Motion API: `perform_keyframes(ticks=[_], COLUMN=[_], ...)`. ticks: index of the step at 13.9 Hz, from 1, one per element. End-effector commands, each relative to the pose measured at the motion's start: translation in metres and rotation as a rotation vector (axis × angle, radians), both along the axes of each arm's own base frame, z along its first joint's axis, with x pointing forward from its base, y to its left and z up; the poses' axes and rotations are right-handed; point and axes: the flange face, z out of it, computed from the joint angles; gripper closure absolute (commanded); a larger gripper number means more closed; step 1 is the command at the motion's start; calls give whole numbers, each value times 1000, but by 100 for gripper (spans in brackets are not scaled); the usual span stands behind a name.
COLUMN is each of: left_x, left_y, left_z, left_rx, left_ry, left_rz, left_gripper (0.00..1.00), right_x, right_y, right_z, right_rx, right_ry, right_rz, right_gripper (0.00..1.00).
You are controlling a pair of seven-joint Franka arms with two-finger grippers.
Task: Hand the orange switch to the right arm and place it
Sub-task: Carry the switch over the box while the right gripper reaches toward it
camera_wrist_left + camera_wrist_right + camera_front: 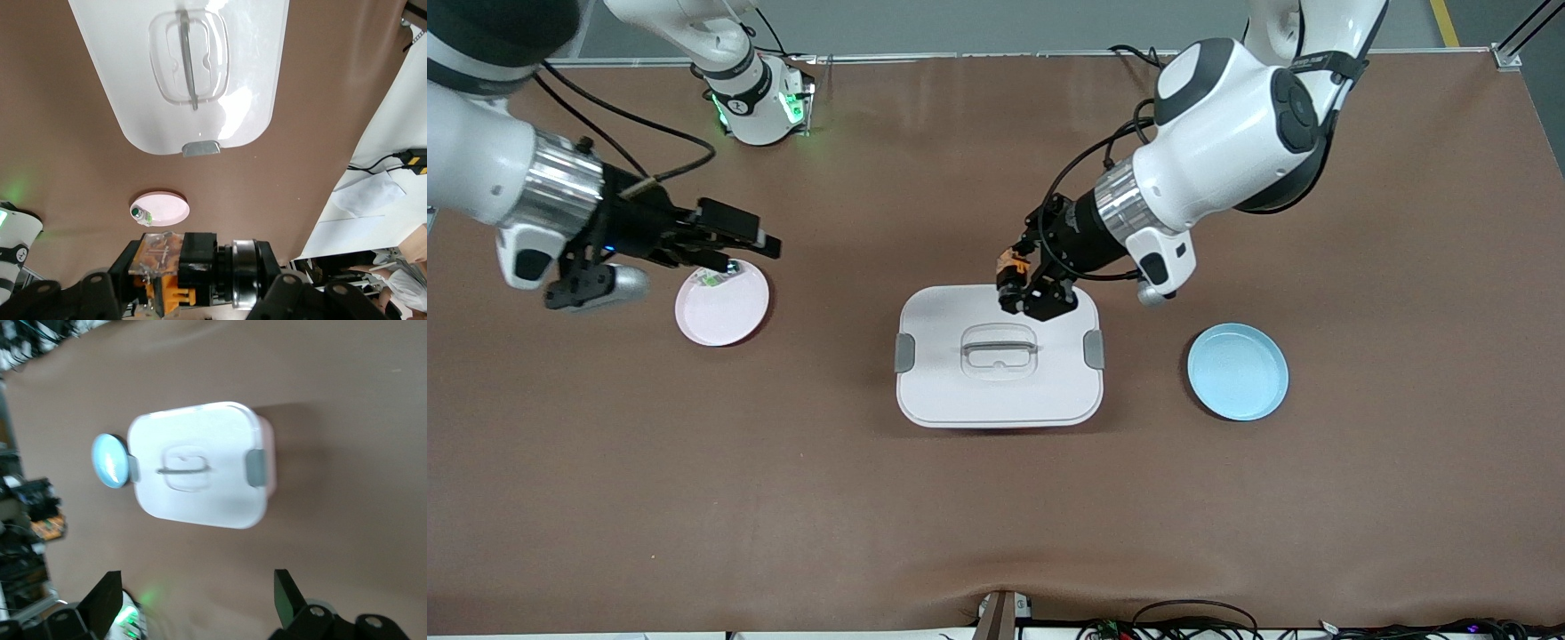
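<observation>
Brown bench (694,498) throughout, matte and slightly rumpled along the edge nearest the front camera. Orange switch (1011,267) pinched in the left tool (1014,283), up in the air over the edge of the white lidded box (999,356) that lies toward the robots' bases; held crosswise and out in the open, probably so as to leave a free end for the other arm to take. From the left wrist view, only an orange cap and band (163,280) and a dark body wedged between the fingers; exact grip line hard to make out under a clear scuffed pad. Right tool (734,240) spread wide, empty, hovering over the pink plate (725,311) toward the right arm's end of the bench, well apart from the switch, so handover judged not yet begun. On that pink plate, a small white-green-silver part (713,278), half covered by the right tool in the front view, clearer in the left wrist view. Blue plate (1238,371) bare, toward the left arm's end, beside the box. Box contents hidden by the closed lid and its grey latches. Placing spot not told by anything visible.
</observation>
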Motion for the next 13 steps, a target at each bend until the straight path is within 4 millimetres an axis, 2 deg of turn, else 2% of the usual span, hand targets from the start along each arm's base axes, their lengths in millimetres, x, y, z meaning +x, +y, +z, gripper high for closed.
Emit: perform_keyframes(ticks=[1, 4, 6, 8, 13], left_x=[-3, -14, -17, -17, -18], left_y=[-17, -32, -35, -36, -37], left_z=[13, 12, 11, 9, 9], left_rx=[-14, -15, -11, -9, -2], left_ry=[-32, -25, -23, -19, -25], left_rz=[22, 4, 1, 2, -3], left_gripper=[76, 76, 75, 76, 76], right_x=[-27, -41, -49, -51, -55], right_y=[29, 85, 111, 126, 142], right_z=[-22, -41, -37, -41, -46], right_rx=[93, 156, 214, 228, 228], right_ry=[-13, -81, -101, -115, -129], right_rz=[-84, -122, -135, -142, -135], right_gripper=[0, 0, 0, 0, 0])
